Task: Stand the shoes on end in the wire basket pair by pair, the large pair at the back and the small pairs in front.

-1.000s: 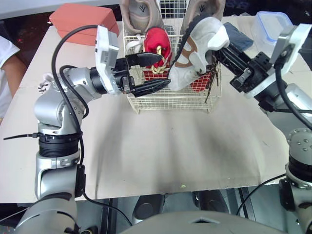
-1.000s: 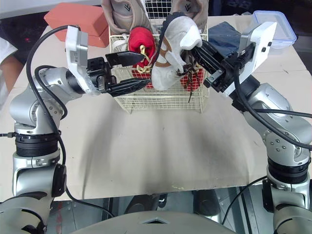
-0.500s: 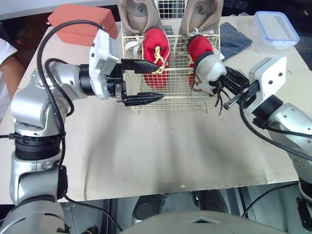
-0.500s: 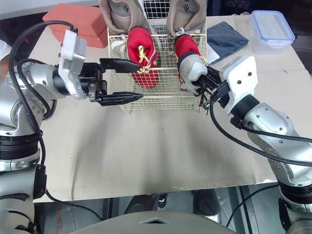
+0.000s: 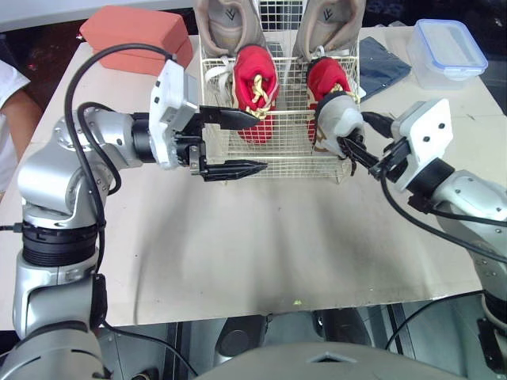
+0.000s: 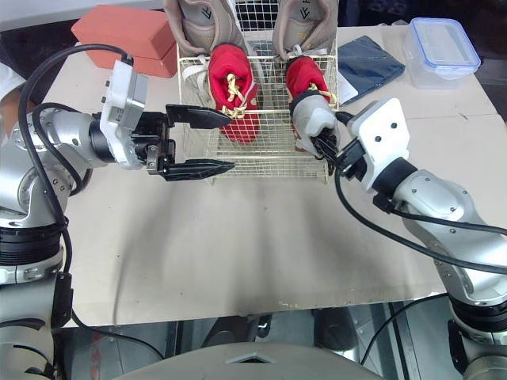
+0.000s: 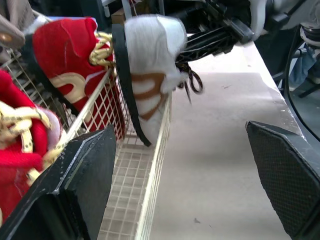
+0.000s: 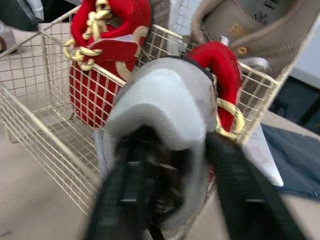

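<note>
The right end effector [image 5: 352,147] was opening to let go of the heel end of the white sneaker with a brown side mark and dark laces [image 5: 336,119]. It had held the sneaker toe-down at 5 o'clock in the pale wire basket [image 5: 277,162]. Gripping the heel kept the toe free to enter first, as the on-end stance required. The sneaker stood just in front of the right-hand one of the two small red shoes with gold laces [image 5: 255,93], in the front zone the task assigns to small pairs. The two large beige sneakers [image 5: 226,24] filled the back row at 12 o'clock, toes down.

The left end effector [image 5: 261,143] was open and empty at 8 o'clock of the basket. One of its fingers [image 5: 230,117] lay over the rim and the other along the front wall. This placement was judged to keep it ready near the white sneaker.

The head views gave the layout on the beige tabletop [image 5: 277,237]:
- basket at 12 o'clock
- red rectangular box [image 5: 135,36] at 10 o'clock
- clear lidded plastic container [image 5: 447,43] at 2 o'clock, with a dark blue folded cloth [image 5: 380,67] beside it

The left wrist view added that the sneaker's black sole [image 7: 122,75] faced the red shoe and that its toe sat inside the front wall, with the laces hanging outside the rim. The right wrist view added that the fingers [image 8: 235,185] straddled the heel collar
</note>
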`<action>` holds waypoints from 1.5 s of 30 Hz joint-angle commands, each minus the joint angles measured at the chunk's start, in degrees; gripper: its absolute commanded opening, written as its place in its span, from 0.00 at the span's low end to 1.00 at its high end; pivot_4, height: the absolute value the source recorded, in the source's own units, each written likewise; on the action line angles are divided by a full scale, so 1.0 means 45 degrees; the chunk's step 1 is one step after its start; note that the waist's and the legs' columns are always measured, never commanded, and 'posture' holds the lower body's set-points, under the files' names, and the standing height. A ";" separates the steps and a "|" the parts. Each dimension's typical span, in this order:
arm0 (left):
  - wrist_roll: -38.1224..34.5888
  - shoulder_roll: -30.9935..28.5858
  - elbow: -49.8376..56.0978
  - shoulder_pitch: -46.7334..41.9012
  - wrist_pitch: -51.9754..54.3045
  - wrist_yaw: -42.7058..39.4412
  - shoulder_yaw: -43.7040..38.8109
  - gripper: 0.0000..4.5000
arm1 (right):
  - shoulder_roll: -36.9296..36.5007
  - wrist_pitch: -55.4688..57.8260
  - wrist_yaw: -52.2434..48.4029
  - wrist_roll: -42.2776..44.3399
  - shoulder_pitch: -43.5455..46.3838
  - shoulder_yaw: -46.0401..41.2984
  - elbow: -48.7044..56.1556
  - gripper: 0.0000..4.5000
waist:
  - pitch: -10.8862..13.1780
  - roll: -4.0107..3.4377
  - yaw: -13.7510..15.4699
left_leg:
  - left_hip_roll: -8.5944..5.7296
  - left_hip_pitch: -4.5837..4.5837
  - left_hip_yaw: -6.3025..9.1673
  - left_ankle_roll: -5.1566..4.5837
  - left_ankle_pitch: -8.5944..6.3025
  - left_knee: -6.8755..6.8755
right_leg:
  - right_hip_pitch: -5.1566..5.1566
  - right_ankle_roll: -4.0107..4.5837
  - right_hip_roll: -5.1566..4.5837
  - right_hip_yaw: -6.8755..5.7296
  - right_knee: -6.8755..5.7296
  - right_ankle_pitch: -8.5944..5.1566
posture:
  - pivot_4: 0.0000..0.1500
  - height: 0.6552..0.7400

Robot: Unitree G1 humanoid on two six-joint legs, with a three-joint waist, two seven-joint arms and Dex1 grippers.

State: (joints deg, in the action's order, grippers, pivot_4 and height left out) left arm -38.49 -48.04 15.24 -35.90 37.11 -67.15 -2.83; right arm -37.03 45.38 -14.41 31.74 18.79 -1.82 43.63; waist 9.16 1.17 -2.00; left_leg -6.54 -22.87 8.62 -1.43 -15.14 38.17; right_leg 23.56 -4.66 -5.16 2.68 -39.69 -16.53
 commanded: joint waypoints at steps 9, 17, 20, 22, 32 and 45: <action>-0.0929 0.0399 -0.1089 0.1439 -0.0591 0.1599 -0.3438 1.00 | -0.1486 -0.1178 -0.6161 0.4781 -0.0753 -0.4179 -0.1236 0.97 | 0.0001 0.0003 -0.0046 | 0.0013 0.0010 -0.0008 -0.0004 -0.0002 -0.0010 | -0.0003 0.0000 -0.0006 0.0003 0.0001 0.0000 | 1.00 1.00; 0.1389 0.0226 -0.5040 0.2714 -0.3713 0.3443 -0.5593 1.00 | -0.0672 -0.2281 -0.6917 0.4942 0.1814 -0.2521 -0.1747 0.97 | 0.0002 0.0005 -0.0017 | 0.0016 0.0014 -0.0012 -0.0003 -0.0003 -0.0007 | -0.0002 0.0001 -0.0014 0.0000 0.0004 0.0000 | 1.00 1.00; 0.2229 0.0163 -0.6944 0.2558 -0.4999 0.4299 -0.5932 1.00 | -0.0633 -0.2481 -0.6880 0.4043 0.2791 -0.1559 -0.1987 0.97 | 0.0001 0.0010 0.0056 | 0.0013 0.0007 -0.0003 -0.0003 -0.0003 -0.0007 | 0.0000 0.0001 -0.0020 -0.0010 0.0005 0.0001 | 1.00 1.00; 0.2563 0.0063 -0.8073 0.2414 -0.5663 0.4717 -0.6140 1.00 | -0.0654 -0.2823 -0.6949 0.3224 0.3185 -0.0961 -0.2148 0.97 | -0.0002 0.0014 0.0070 | 0.0010 0.0005 0.0005 -0.0003 -0.0003 -0.0007 | 0.0008 0.0001 -0.0024 -0.0020 0.0013 0.0001 | 1.00 1.00; 0.3545 -0.1022 -1.2332 0.2114 -0.8249 0.5857 -0.6745 1.00 | -0.0294 -0.3099 -0.6871 0.2307 0.3566 -0.0191 -0.2233 0.97 | -0.0009 0.0054 0.0034 | -0.0002 -0.0009 0.0036 -0.0003 -0.0003 -0.0008 | 0.0014 0.0001 -0.0035 -0.0040 0.0015 0.0000 | 1.00 1.00; 0.5000 -0.0932 -1.5690 0.1668 -0.8913 0.6680 -0.5386 1.00 | -0.0060 -0.3230 -0.6931 0.2077 0.3336 -0.0248 -0.2247 0.97 | -0.0011 0.0056 -0.0049 | -0.0006 -0.0008 0.0038 -0.0003 -0.0004 -0.0008 | 0.0016 0.0001 -0.0035 -0.0041 0.0002 0.0001 | 1.00 1.00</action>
State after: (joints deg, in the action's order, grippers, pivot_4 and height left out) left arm -17.55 -51.45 -54.16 -27.76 -2.02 -37.26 -28.07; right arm -37.60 31.98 -45.74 40.71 33.95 -2.04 32.42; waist 9.11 1.42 -2.22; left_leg -6.57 -22.90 8.79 -1.45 -15.16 38.13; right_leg 23.63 -4.66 -5.32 2.49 -39.69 -16.52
